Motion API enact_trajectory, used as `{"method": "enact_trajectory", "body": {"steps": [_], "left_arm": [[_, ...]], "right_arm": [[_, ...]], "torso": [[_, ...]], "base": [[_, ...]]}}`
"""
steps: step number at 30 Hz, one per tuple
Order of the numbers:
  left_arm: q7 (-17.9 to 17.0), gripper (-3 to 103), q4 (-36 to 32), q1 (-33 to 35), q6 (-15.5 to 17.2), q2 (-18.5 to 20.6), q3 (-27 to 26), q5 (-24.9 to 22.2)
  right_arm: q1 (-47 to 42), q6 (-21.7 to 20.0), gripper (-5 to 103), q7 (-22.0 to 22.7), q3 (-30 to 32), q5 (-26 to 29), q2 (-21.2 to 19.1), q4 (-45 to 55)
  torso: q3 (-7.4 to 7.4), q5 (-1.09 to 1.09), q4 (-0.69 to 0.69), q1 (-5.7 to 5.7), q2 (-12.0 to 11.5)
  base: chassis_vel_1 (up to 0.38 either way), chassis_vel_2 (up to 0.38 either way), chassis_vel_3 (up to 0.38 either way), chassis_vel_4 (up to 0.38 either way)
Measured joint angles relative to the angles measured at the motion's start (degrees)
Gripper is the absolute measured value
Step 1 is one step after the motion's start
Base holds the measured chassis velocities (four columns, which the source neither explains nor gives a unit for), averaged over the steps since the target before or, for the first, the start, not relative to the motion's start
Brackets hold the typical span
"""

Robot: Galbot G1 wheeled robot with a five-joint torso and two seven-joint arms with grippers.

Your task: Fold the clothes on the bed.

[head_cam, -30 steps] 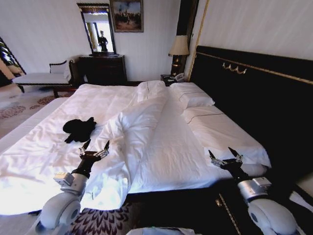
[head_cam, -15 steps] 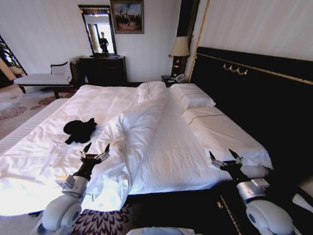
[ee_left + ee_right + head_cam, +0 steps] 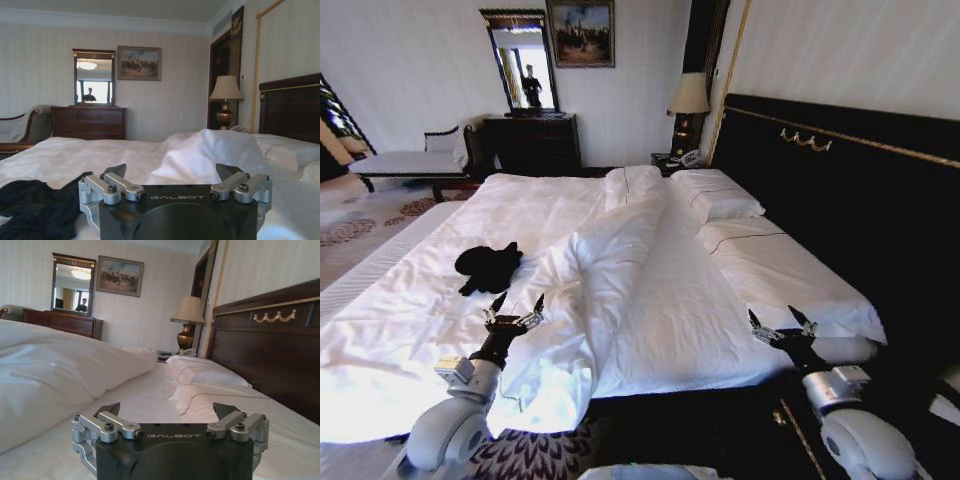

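The clothes (image 3: 488,266) lie as a crumpled black heap on the left part of the bed (image 3: 650,300), on the white duvet. In the left wrist view the same black heap (image 3: 37,207) sits close beside the gripper. My left gripper (image 3: 515,305) is open over the near edge of the duvet, a short way nearer to me than the clothes, its jaws (image 3: 170,172) wide apart and empty. At the bed's near right corner, below the pillows, my right gripper (image 3: 781,319) is also open and holds nothing (image 3: 167,410).
A rumpled duvet ridge (image 3: 600,270) runs down the bed's middle. Pillows (image 3: 715,200) lie by the tall dark headboard (image 3: 840,200). A lamp (image 3: 687,100) and phone stand on the far nightstand. A dresser (image 3: 532,140) with mirror and a chaise (image 3: 405,160) line the far wall.
The whole view has shifted slightly, so the camera moved a little; the bed appears marginally closer. Both grippers stay open in the same pose. The clothes have not moved.
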Motion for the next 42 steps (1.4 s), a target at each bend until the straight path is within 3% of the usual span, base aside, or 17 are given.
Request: {"method": "enact_trajectory", "body": {"steps": [42], "left_arm": [[-0.16,100,-0.19,0.49,0.19,0.09,-0.33,-0.25]], "right_arm": [[-0.21,-0.43,100,0.26,-0.31,-0.59,0.72,0.16]], "torso": [[0.0,0.01,-0.01,0.0,-0.01]], "base": [[0.13,0.128,-0.127,-0.125]]}}
